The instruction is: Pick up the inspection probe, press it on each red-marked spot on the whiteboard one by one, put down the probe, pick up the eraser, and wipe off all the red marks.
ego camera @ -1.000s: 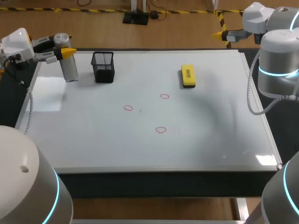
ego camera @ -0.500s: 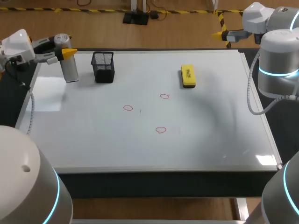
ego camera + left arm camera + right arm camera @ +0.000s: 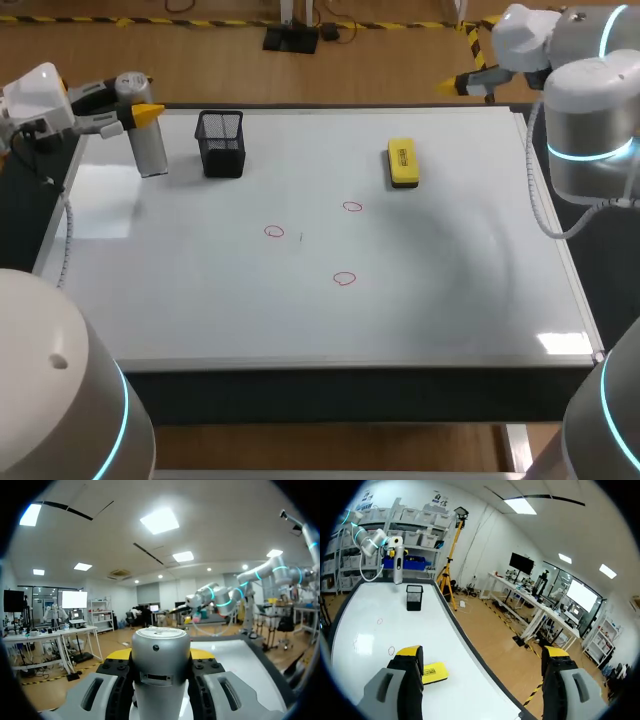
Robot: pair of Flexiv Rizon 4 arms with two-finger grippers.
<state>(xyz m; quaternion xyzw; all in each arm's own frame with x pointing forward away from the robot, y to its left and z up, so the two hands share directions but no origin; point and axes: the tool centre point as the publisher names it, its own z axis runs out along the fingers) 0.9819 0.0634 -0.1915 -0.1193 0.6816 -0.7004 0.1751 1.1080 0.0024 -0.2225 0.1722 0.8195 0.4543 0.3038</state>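
Evidently at the start of the pressing step. Holds the inspection probe (image 3: 148, 140) upright in the left gripper (image 3: 140, 113), fingers (image 3: 100, 695) clamped on it from both sides, at the far left corner of the whiteboard (image 3: 450, 300), just beside the black mesh holder (image 3: 221, 143). Cannot tell whether touching the board or lifted off it. Shows three red marks (image 3: 351, 207) around the middle of the board, all well apart from the probe. Has the right gripper (image 3: 468, 82) past the far right corner, spread wide on nothing. Leaves the yellow eraser (image 3: 402, 163) untouched near the far edge, right of middle. Next, probably: carry the probe past the mesh holder to the leftmost mark (image 3: 274, 232), stay upright, lower the tip squarely into the ring.
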